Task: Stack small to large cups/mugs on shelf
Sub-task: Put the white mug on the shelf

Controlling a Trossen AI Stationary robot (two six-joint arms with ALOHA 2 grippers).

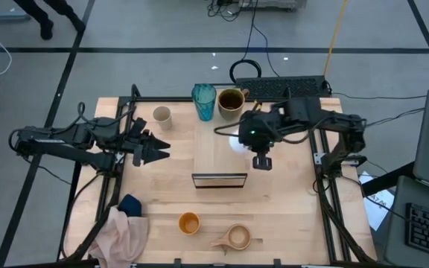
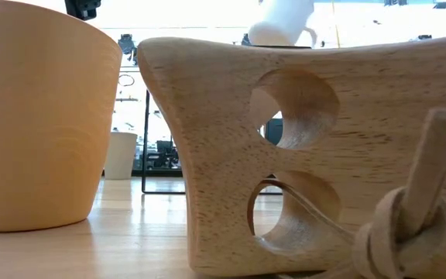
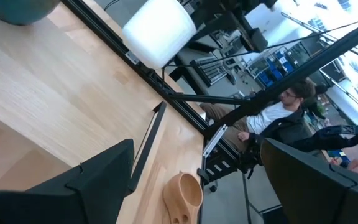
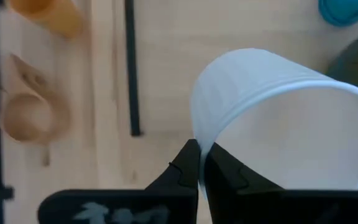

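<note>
My right gripper point(image 1: 244, 140) is shut on the white mug point(image 4: 278, 118) above the right edge of the light-wood shelf point(image 1: 218, 152). The mug also shows in the left wrist view point(image 3: 160, 31) and the low view point(image 2: 281, 23). My left gripper point(image 1: 164, 149) is open and empty, left of the shelf. The teal tumbler point(image 1: 204, 100) and the olive-brown mug point(image 1: 231, 100) stand on the back end of the shelf, with the small beige cup point(image 1: 161, 115) to their left. The orange cup point(image 1: 189, 222) and the wooden handled cup point(image 1: 237, 238) stand near the front edge. My right gripper holds the white mug by its rim point(image 4: 199, 144), one finger inside the mug and one outside. The fingers come from above, slanting down. The mug hangs tilted below them, lifted clear of the shelf and the table.
A pinkish cloth point(image 1: 121, 234) and a dark blue thing point(image 1: 130, 202) lie at the front left corner. A black frame point(image 1: 322, 179) rims the table. A keyboard point(image 1: 281, 85) lies behind the far edge. A person point(image 3: 278, 112) sits beyond the table.
</note>
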